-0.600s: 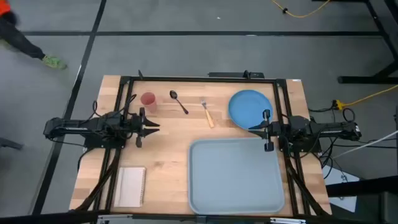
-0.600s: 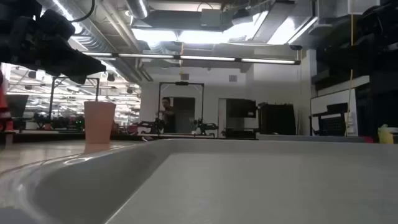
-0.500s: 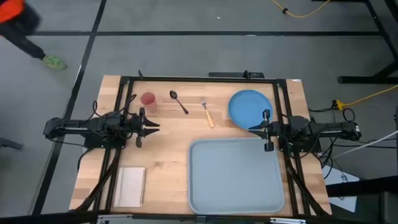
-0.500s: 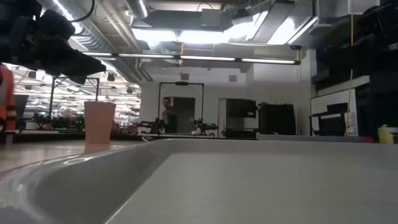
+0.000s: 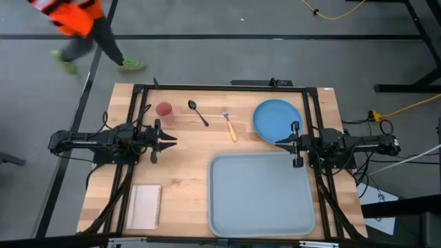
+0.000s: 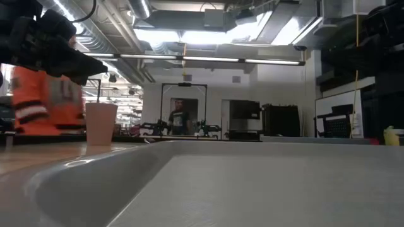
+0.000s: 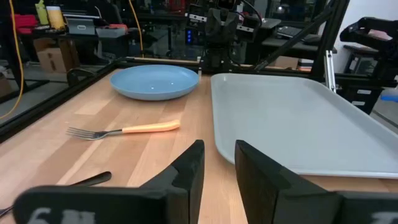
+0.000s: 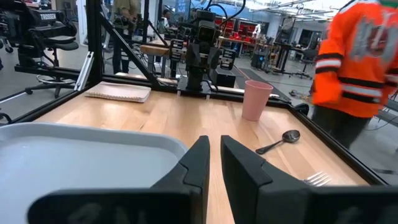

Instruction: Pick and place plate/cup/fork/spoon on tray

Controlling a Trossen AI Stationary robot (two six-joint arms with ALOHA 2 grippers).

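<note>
Hovering low at opposite table edges, left gripper and right gripper, both empty.

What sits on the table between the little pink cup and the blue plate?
In the high view, the dark spoon and the orange-handled fork lie between the cup and the plate, spoon nearer the cup, fork nearer the plate.

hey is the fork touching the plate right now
Apart. The high view shows bare wood between the fork and the plate; the left wrist view shows that gap too.
</note>
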